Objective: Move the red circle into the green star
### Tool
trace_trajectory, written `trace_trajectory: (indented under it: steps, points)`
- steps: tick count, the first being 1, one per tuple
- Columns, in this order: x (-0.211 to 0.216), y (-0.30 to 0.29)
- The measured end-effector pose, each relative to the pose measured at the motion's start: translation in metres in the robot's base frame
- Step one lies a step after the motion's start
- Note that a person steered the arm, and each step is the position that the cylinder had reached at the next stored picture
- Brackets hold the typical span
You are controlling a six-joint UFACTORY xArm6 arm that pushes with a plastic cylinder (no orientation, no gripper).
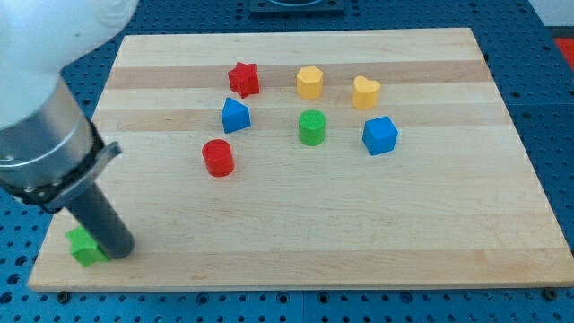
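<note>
The red circle [217,157] stands on the wooden board [359,224], left of the middle. The green star [85,247] lies at the board's bottom left corner, partly hidden by the rod. My tip [119,250] rests on the board right against the green star's right side. The red circle is well up and to the right of the tip, apart from it.
A red star [243,79], a blue triangle-like block [235,115], a green circle [311,127], a yellow hexagon [309,82], a yellow heart [365,91] and a blue cube [379,135] sit in the upper middle. The arm's large body [45,117] covers the view's left.
</note>
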State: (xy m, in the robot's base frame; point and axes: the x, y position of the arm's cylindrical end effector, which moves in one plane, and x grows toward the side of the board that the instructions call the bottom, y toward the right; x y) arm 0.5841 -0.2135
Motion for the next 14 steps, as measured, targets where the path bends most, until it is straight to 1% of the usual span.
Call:
trace_trajectory:
  steps: [1,2,4,5,6,7,8,9,10,12,13,14]
  points:
    - [0.0,-0.011]
    - [-0.006,0.02]
    - [-0.059,0.162]
    - [-0.102,0.215]
    - [-0.142,0.199]
    - [-0.154,0.161]
    - [-0.15,0.12]
    - [-0.125,0.092]
    - [-0.097,0.081]
    - [-0.051,0.12]
    - [-0.039,0.109]
    - [-0.065,0.099]
